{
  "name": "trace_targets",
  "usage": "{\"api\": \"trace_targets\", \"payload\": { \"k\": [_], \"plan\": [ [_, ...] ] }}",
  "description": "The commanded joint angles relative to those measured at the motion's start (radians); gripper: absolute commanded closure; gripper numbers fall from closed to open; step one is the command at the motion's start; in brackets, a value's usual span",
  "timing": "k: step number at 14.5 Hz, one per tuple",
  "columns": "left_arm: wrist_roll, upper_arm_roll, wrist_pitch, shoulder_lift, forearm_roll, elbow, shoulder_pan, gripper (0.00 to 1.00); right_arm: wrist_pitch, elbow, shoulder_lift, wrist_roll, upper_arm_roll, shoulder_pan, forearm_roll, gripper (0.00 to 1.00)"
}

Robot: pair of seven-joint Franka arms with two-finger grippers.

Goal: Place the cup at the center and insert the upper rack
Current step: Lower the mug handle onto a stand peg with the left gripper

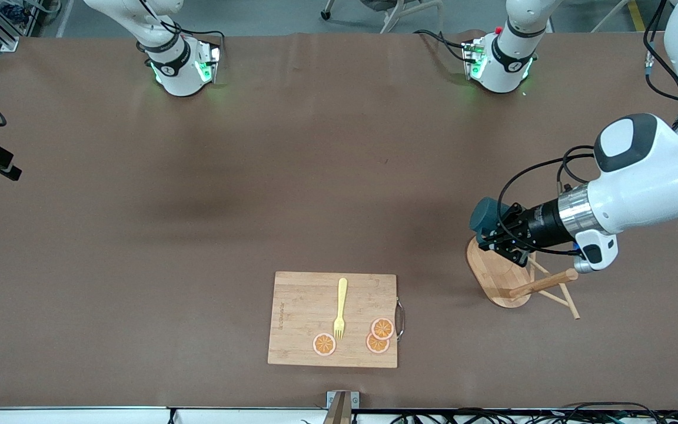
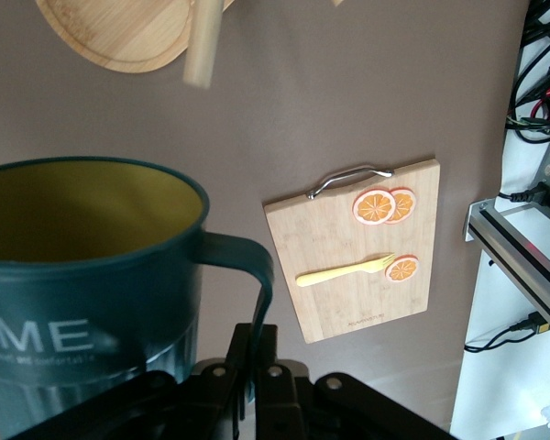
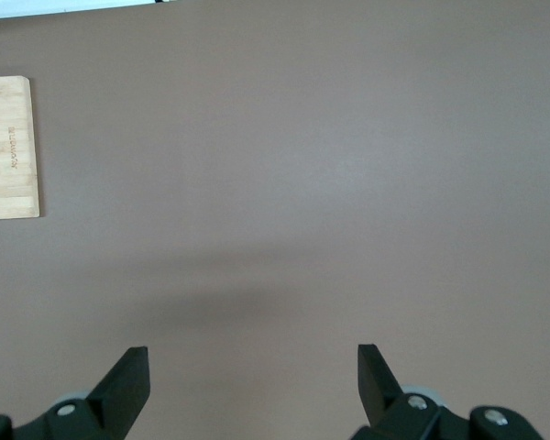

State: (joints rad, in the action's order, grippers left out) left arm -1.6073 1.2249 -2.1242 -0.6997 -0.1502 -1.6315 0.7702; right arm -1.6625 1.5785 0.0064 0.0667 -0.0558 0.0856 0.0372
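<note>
The dark teal cup (image 1: 482,214) with a yellow inside (image 2: 82,197) hangs in the air, held by its handle (image 2: 254,275). My left gripper (image 1: 494,235) is shut on that handle, jaws pinched on it (image 2: 261,359). Cup and gripper are over the edge of the bamboo upper rack's oval base (image 1: 494,272), at the left arm's end of the table. The rack's post (image 1: 545,284) and thin crossing pegs (image 1: 555,290) show beside the gripper; its base (image 2: 119,32) and post tip (image 2: 204,50) also appear in the left wrist view. My right gripper (image 3: 252,376) is open over bare table, nothing between its fingers.
A rectangular wooden cutting board (image 1: 301,318) with a metal handle (image 1: 400,318) lies near the front edge, carrying a yellow fork (image 1: 341,309) and three orange slices (image 1: 381,328). It also shows in the left wrist view (image 2: 339,293) and, as a corner (image 3: 9,147), in the right wrist view.
</note>
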Motion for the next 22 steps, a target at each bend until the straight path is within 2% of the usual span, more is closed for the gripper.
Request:
{"api": "trace_targets", "payload": {
  "k": [1,5,16,22],
  "plan": [
    [0.081,-0.016,0.000,0.000,0.046,-0.001,0.009,0.99,0.010,-0.011,-0.008,-0.005,0.011,-0.003,-0.014,0.00],
    [0.110,-0.041,-0.008,-0.003,0.047,-0.002,0.009,0.99,0.010,-0.028,-0.008,-0.011,0.019,-0.041,-0.016,0.00],
    [0.155,-0.045,-0.065,-0.017,0.046,0.001,0.004,0.99,0.015,-0.025,0.000,-0.007,0.017,-0.041,-0.016,0.00],
    [0.191,-0.084,-0.082,-0.023,0.046,0.002,0.001,0.98,0.010,-0.025,0.009,-0.008,0.017,-0.043,-0.016,0.00]
  ]
}}
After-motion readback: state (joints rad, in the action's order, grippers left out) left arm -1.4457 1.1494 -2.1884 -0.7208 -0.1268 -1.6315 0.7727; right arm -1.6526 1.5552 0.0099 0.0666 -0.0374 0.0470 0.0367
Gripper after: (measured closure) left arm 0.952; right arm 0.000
